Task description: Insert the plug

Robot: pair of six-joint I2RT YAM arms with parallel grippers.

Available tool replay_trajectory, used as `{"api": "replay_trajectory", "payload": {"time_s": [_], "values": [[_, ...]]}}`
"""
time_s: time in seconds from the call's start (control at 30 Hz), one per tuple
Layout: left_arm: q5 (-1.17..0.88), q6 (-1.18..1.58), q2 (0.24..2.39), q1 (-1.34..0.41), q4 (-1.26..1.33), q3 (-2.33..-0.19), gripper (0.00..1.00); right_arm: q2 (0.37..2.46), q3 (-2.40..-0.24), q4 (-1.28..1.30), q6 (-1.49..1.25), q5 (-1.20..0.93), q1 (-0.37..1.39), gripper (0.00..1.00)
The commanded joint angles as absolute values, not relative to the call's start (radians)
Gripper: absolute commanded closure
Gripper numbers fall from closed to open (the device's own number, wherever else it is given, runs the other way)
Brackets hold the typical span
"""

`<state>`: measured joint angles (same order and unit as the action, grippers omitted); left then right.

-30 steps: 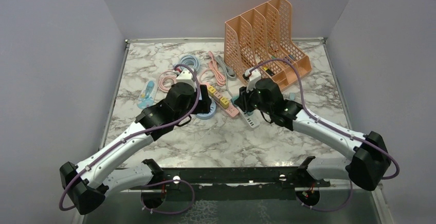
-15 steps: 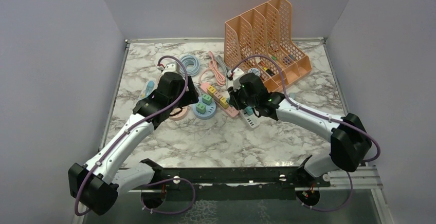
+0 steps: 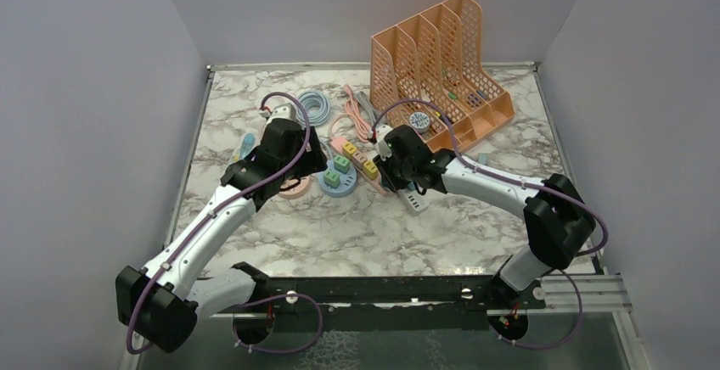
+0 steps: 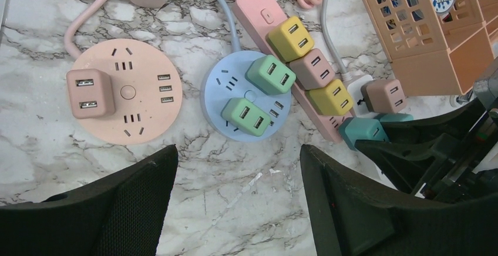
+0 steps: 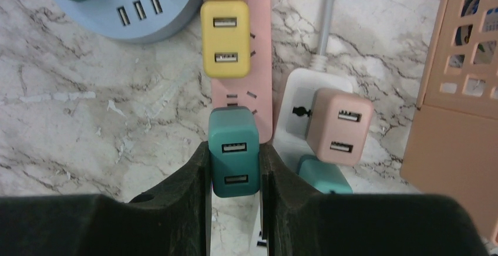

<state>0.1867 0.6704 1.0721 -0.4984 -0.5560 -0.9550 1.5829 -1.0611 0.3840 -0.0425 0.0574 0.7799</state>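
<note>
In the right wrist view you see the right gripper [image 5: 234, 150] with its two black fingers [image 5: 197, 177] pressed on the left and right sides of the teal cube-shaped plastic plug [image 5: 234, 128]. The jaws are clamped on it. The plug is a small block with rounded corners. Its upper face carries two USB ports, one behind the other, each with a pale tongue inside. It sits at the near end of the long pink plastic power strip [image 5: 262, 44], near the yellow USB adapter [image 5: 225, 39] that stands on the same strip. A few bare slots show between the two. You cannot tell from these views if the pins are inside the slots, because the body of the plug hides them.

Just to the right lies a white plastic power strip [image 5: 302, 88] with a dusty-pink adapter [image 5: 339, 128] on it. A second teal adapter [image 5: 323, 177] is partly hidden behind the right finger. The orange plastic file rack [image 5: 464, 62] stands at the right edge.

In the left wrist view the left gripper [image 4: 238, 153] hangs over the marble tabletop [image 4: 235, 209]. Its jaws are wide apart and hold nothing. Beyond its fingertips you see the round light-blue socket hub [image 4: 214, 88] with two green adapters [image 4: 270, 75] on it. To the left is the round peach socket hub [image 4: 152, 109], which carries one pink adapter [image 4: 88, 93].
</note>
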Motion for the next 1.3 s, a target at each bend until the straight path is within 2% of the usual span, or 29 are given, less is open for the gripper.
{"api": "replay_trajectory", "payload": {"time_s": [0.0, 0.5, 0.8, 1.07, 1.27], "values": [[0.184, 0.693, 1.06, -0.493, -0.558, -0.969, 0.22, 1.625, -1.103, 0.349, -0.034, 0.049, 0.787, 0.99], [0.189, 0.657, 1.066, -0.49, -0.559, -0.978, 0.21, 1.683, -1.102, 0.395, 0.006, 0.089, 0.788, 0.99], [0.16, 0.606, 1.055, -0.488, -0.553, -0.985, 0.15, 1.788, -1.074, 0.369, -0.089, 0.077, 0.8, 0.99], [0.16, 0.575, 1.06, -0.486, -0.559, -0.989, 0.15, 1.827, -1.022, 0.301, -0.095, 0.168, 0.844, 0.99], [0.173, 0.554, 1.072, -0.486, -0.584, -1.012, 0.15, 1.934, -1.083, 0.343, -0.14, 0.127, 0.85, 0.99]]}}
